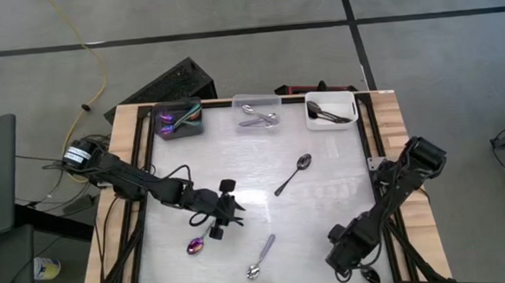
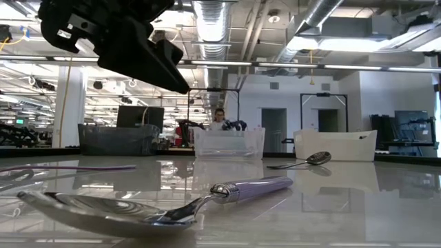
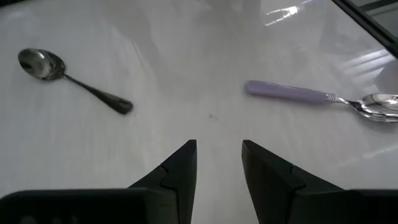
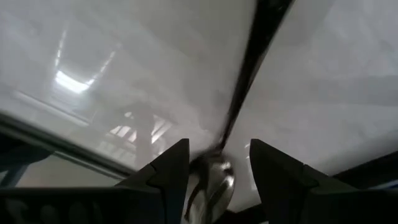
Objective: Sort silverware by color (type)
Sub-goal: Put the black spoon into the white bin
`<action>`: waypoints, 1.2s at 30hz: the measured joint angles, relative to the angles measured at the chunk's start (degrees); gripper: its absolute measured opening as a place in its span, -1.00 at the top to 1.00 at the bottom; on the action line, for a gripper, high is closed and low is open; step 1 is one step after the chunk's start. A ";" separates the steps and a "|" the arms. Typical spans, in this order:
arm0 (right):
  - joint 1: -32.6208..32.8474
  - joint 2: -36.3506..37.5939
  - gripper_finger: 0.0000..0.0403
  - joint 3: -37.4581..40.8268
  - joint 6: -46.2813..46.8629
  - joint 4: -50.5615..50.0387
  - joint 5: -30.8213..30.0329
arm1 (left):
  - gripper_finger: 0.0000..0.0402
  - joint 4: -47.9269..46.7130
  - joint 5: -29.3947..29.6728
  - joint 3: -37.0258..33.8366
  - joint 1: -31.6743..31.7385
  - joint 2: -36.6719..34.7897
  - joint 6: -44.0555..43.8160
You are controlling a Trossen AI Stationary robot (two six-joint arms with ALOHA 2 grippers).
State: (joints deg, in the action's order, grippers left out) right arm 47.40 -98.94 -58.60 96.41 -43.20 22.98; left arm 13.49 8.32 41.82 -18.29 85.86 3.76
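Note:
My left gripper [image 1: 236,213] [image 3: 219,144] hovers open and empty over the table's near middle. A purple-blue spoon [image 1: 197,242] lies flat just beside it on the near left. A lilac-handled silver spoon [image 1: 260,258] [image 3: 311,96] lies flat near the front edge. A dark spoon [image 1: 293,174] [image 3: 68,78] lies flat at mid-table. My right gripper [image 1: 343,256] [image 4: 219,143] is at the near right corner, part open around a dark-handled spoon [image 4: 249,68]. My right gripper has the spoon's shiny bowl end [image 4: 212,179] between its two fingers. The dark handle [image 4: 255,56] runs straight out past the fingertips, along the fingers. I cannot tell whether the spoon touches the table.
Three bins stand along the far edge: a dark grey one [image 1: 178,121] with purple-blue spoons, a clear one [image 1: 258,113] with silver spoons, a white one [image 1: 330,110] with dark spoons. A black frame [image 1: 366,135] borders the white table. A person shows far off in the room [image 2: 219,118].

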 joint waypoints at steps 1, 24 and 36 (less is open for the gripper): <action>-0.02 -0.31 0.05 0.33 0.02 0.29 0.00 | 0.43 -0.22 0.00 0.00 -0.01 0.00 -0.45; 0.57 -4.27 0.89 1.87 -5.41 4.30 0.91 | 0.43 0.09 1.36 -0.02 0.00 -0.02 -1.81; -1.78 3.93 0.88 -8.86 -18.18 -22.34 -29.07 | 0.43 -0.60 1.01 -0.02 0.00 -0.02 -2.22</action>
State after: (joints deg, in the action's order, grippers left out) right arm 45.62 -95.01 -67.46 78.23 -65.54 -6.09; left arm 12.88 9.32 41.80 -18.28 85.84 1.54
